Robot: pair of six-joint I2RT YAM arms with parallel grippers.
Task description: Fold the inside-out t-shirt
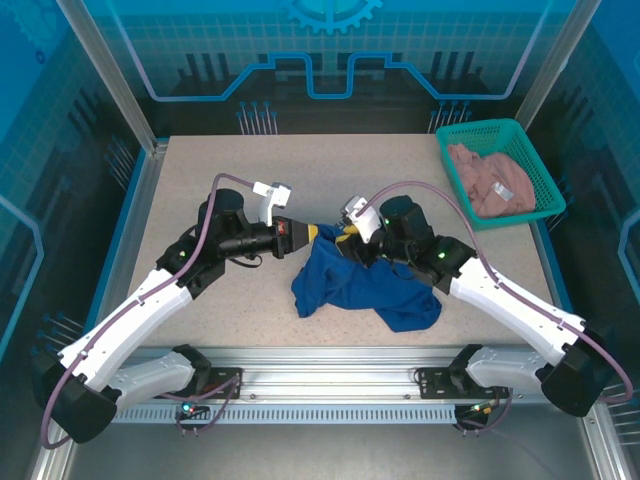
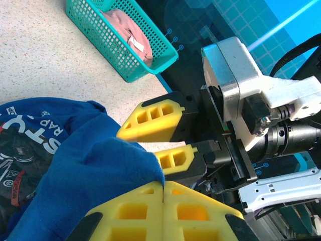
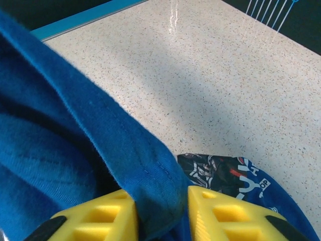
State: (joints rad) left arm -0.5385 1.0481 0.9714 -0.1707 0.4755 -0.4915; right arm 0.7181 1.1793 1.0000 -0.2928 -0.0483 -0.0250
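The inside-out t-shirt (image 1: 360, 285) is royal blue and lies bunched on the table between the arms, its upper edge lifted. My left gripper (image 1: 318, 232) is shut on a corner of that edge; in the left wrist view the blue cloth (image 2: 90, 170) ends pinched at the gripper's (image 2: 164, 185) tips. My right gripper (image 1: 345, 237) faces it closely, and its jaws are closing on a thick blue hem (image 3: 150, 170) between the fingertips (image 3: 161, 201). A dark printed graphic (image 3: 225, 173) shows on the cloth below. The right gripper's yellow fingers (image 2: 150, 120) appear just beyond the left gripper's tips.
A teal basket (image 1: 480, 126) with a pinkish-beige garment (image 1: 495, 180) stands at the table's back right corner. Speckled tabletop (image 1: 250, 170) stretches behind and left of the grippers. Blue enclosure walls ring the table.
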